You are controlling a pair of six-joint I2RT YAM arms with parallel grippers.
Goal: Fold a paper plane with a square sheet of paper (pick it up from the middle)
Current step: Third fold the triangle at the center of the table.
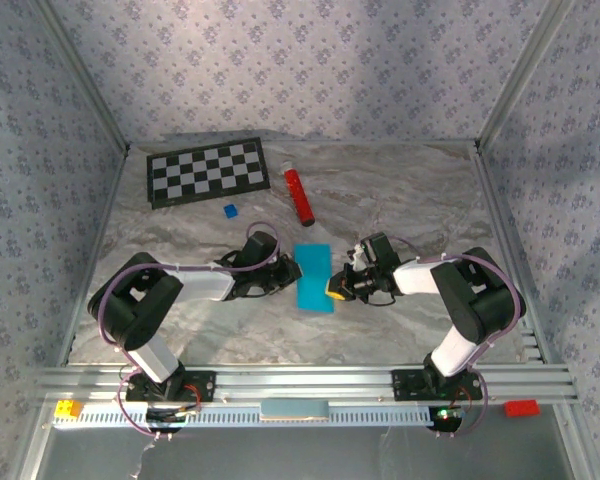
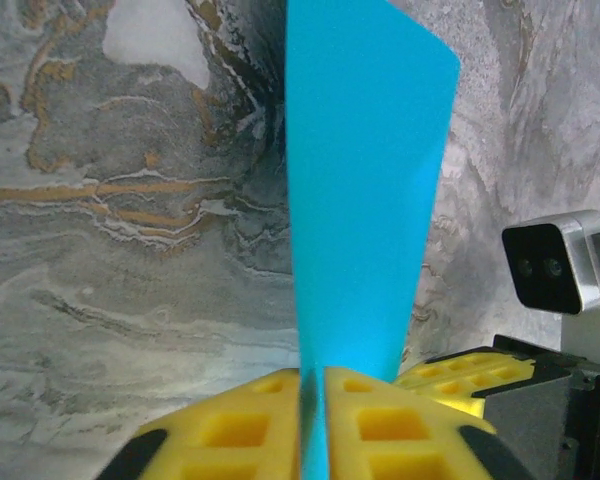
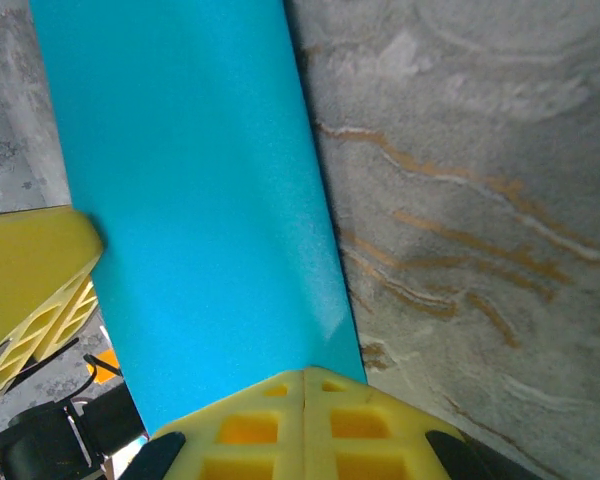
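Observation:
The square sheet of paper [image 1: 314, 276] is bright cyan and hangs between both grippers at mid-table, showing as a narrow rectangle from above. My left gripper [image 1: 293, 270] is shut on its left edge. In the left wrist view the sheet [image 2: 365, 180] runs up from between the yellow pads [image 2: 250, 425] of that gripper [image 2: 313, 405]. My right gripper [image 1: 334, 286] is at the sheet's right edge. In the right wrist view its jaws [image 3: 303, 385] are shut, with the sheet under their tips. No paper plane shape is visible.
At the back stand a checkerboard [image 1: 206, 172], a red cylinder [image 1: 299, 195] and a tiny dark-blue block [image 1: 230, 211]. A yellow brick [image 1: 68, 408] and a red brick [image 1: 521, 407] lie on the front rail. Patterned walls close in the marble table [image 1: 410, 190].

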